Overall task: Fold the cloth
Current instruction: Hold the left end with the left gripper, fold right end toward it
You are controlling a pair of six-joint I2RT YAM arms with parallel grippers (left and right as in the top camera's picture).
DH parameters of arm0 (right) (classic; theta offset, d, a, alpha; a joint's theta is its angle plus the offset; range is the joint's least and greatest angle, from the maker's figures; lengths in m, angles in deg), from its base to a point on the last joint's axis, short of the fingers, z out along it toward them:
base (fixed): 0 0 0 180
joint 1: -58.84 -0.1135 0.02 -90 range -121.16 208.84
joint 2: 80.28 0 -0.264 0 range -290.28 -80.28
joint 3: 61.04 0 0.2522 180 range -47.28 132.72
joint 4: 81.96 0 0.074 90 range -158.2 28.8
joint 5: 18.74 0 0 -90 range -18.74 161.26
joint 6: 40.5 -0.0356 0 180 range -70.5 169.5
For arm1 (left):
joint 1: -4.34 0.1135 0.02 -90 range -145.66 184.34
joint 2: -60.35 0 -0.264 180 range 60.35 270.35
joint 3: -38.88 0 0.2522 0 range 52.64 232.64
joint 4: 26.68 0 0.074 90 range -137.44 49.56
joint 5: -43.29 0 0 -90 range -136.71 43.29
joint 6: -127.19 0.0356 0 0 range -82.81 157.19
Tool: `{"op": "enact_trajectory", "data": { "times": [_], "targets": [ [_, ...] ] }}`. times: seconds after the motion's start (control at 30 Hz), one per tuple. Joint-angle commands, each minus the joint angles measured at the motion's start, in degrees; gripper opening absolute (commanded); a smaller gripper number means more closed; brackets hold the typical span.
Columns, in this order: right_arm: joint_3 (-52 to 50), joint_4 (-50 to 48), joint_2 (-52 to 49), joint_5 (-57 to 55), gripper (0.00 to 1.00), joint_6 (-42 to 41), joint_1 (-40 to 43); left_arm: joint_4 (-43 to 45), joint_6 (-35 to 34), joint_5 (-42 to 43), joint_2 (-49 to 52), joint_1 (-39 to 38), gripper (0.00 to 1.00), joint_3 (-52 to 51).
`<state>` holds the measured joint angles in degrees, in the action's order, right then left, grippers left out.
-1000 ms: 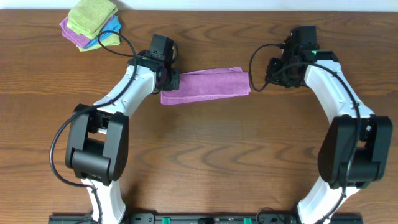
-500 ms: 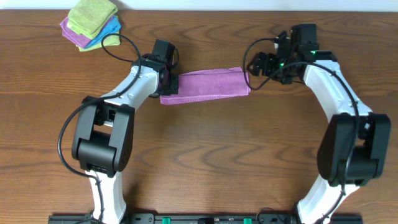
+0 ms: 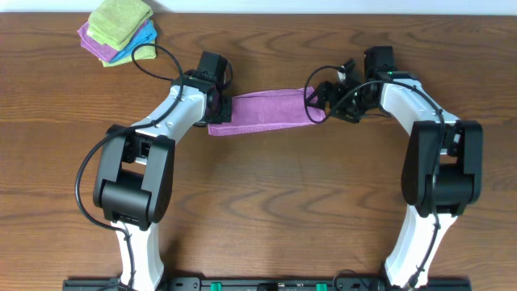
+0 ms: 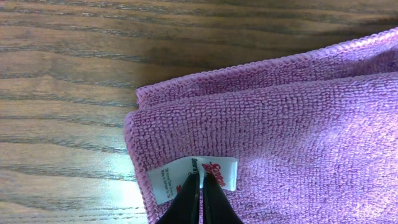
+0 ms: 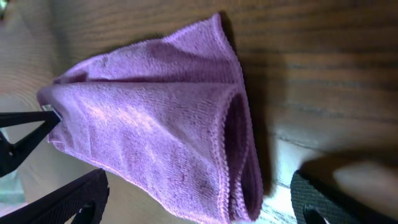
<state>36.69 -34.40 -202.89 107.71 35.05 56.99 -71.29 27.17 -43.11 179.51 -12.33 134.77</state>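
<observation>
Lilac cloth (image 3: pixel 266 111): on the wooden table (image 3: pixel 266 202), well to the right of the pile of folded cloths (image 3: pixel 119 31) and nearer you than the pile.
Shape now: a long narrow band, several layers thick, running away from the pile with a slight slant.
End nearer the pile: layers sit fairly even; the white tag (image 4: pixel 196 177) shows on top at the edge.
End farther from the pile: layers splay, and one fold stands open as a loop in the right wrist view.
Left gripper (image 3: pixel 220 105): at the end nearer the pile, clenched, tips meeting over the tag. You cannot tell whether any fabric is nipped between them.
Right gripper (image 3: pixel 321 103): at the end farther from the pile, released, jaws spread wide with the cloth end in front of them and nothing grasped.
Done, by my reading: the lengthwise folds. The square has become a strip.
Left, by my reading: at least one end-to-end fold to match the compact squares in the pile.
Watch: tidy that loose far end first, or the next fold may come out crooked.
</observation>
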Motion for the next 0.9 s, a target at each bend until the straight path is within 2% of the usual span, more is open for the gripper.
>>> {"op": "enact_trajectory", "data": {
  "times": [0.0, 0.33, 0.57, 0.7, 0.8, 0.87],
  "targets": [
    [0.68, -0.44, -1.31, 1.57, 0.94, 0.37, 0.15, -0.22, 1.03, -1.05, 1.18, 0.13, 0.06, -0.28],
    [0.68, -0.76, -8.76, 4.76, 0.91, -0.50, 0.15, -0.22, 1.03, -1.05, 1.18, 0.13, 0.06, -0.28],
    [0.68, 0.04, -12.41, 4.28, 0.83, -0.48, 0.15, -0.24, 1.01, -1.03, 1.18, 0.13, 0.06, -0.28],
    [0.68, -0.20, -12.66, 1.86, 0.60, -0.48, 0.09, -0.22, 1.01, -1.03, 1.18, 0.13, 0.06, -0.28],
    [0.68, -0.72, -12.66, 0.42, 0.49, -0.50, 0.04, -0.22, 1.01, -1.03, 1.18, 0.13, 0.06, -0.28],
    [0.68, -1.95, -12.66, 0.46, 0.32, -0.70, 0.02, -0.22, 1.01, -1.03, 1.18, 0.13, 0.06, -0.28]
  ]
}}
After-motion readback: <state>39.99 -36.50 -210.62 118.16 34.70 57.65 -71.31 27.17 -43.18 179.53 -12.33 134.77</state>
